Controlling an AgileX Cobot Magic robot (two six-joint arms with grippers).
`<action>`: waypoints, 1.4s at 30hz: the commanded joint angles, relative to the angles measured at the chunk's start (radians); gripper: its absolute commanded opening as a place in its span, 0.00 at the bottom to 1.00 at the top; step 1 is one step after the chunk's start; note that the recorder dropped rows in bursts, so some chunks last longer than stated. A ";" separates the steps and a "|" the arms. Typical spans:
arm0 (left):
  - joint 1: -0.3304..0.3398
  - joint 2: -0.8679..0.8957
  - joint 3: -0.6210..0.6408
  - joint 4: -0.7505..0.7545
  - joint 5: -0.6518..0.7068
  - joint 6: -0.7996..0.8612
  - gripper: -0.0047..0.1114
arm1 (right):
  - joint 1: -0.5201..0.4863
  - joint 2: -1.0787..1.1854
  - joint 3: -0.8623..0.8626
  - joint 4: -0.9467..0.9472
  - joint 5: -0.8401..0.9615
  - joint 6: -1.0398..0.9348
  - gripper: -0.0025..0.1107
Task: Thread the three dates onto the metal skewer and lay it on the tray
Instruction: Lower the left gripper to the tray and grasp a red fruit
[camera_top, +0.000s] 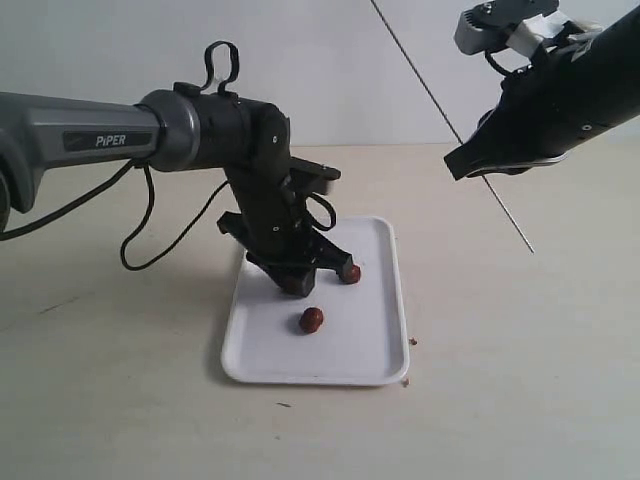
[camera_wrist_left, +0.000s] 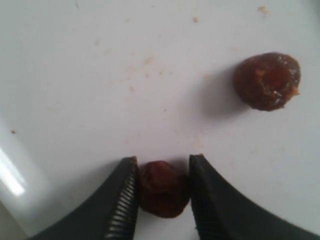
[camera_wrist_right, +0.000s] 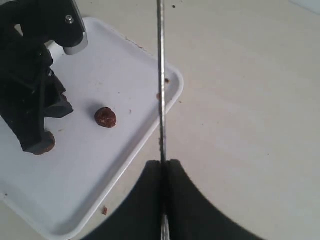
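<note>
My left gripper (camera_wrist_left: 162, 172) reaches down onto the white tray (camera_top: 370, 350), shut on a dark red-brown date (camera_wrist_left: 162, 189) that rests on the tray floor; a ribbed pad presses each side. In the exterior view that gripper (camera_top: 295, 284) stands over the tray's middle. A second date (camera_top: 311, 320) lies loose in front of it, and a third date (camera_top: 350, 273) sits beside its right-hand finger. My right gripper (camera_wrist_right: 164, 162) is shut on the thin metal skewer (camera_wrist_right: 161, 75), held high at the right (camera_top: 500, 200) above the table.
Brown crumbs (camera_top: 410, 343) lie by the tray's front right corner, and a few specks dot the tray floor (camera_wrist_left: 150, 60). The left arm's black cable (camera_top: 150, 230) loops over the table to the left of the tray. A beige tabletop (camera_top: 520, 380) surrounds the tray.
</note>
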 joint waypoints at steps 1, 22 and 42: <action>-0.005 0.003 -0.005 -0.012 -0.005 0.006 0.33 | -0.004 0.001 0.001 0.009 -0.014 0.007 0.02; -0.005 0.003 -0.005 -0.012 0.043 0.024 0.33 | -0.004 0.001 0.001 0.005 0.001 0.013 0.02; 0.096 -0.063 -0.029 -0.249 0.170 0.202 0.26 | -0.004 0.001 0.001 -0.101 0.008 -0.031 0.02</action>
